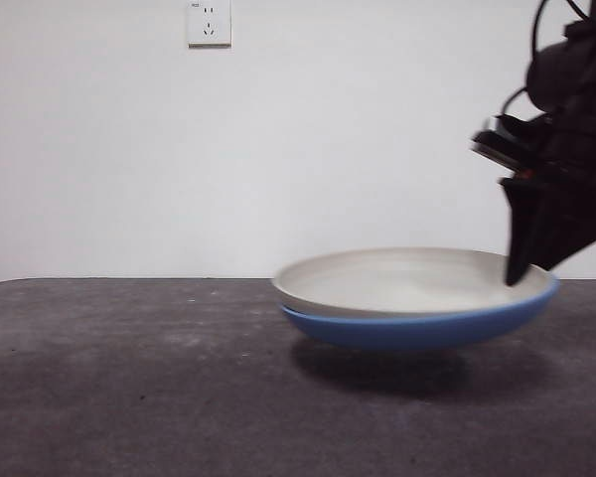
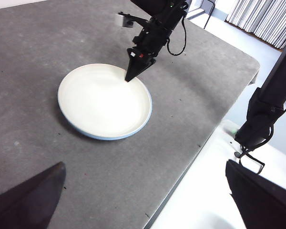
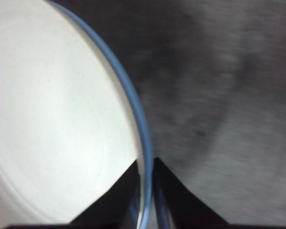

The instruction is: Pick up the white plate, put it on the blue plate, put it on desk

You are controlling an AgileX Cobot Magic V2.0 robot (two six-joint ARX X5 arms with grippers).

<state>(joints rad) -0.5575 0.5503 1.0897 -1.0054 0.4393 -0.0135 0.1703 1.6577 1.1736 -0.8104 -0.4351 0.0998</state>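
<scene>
Stacked plates carried by one rim grip. The matte cream-white round plate (image 1: 397, 283) lies nested inside the glossy medium-blue round plate (image 1: 417, 326), and in the front view the pair hangs clear of the mottled dark grey-brown desk (image 1: 129, 378), a shadow lying on the tabletop beneath it. The right gripper (image 3: 145, 179) has its two black jaws clenched across the doubled rim, one jaw over the white inner face and one outside the blue edge, as its own wrist view shows; the same gripper (image 2: 132, 74) appears in the left wrist view at the far edge of the stack. The left gripper (image 2: 143, 200) waits well apart from the plates, jaws spread wide and grasping nothing. The step in hand appears to be setting the stack down on the desk. Because the hold is at one edge only, the free side is likely to sag, and the white plate could slide within the blue one; a slow, level descent seems advisable. The side away from the gripper would best touch first, gently, then the gripped side. The jaws should part only once the blue plate rests fully on the tabletop, then lift straight off the rim.
</scene>
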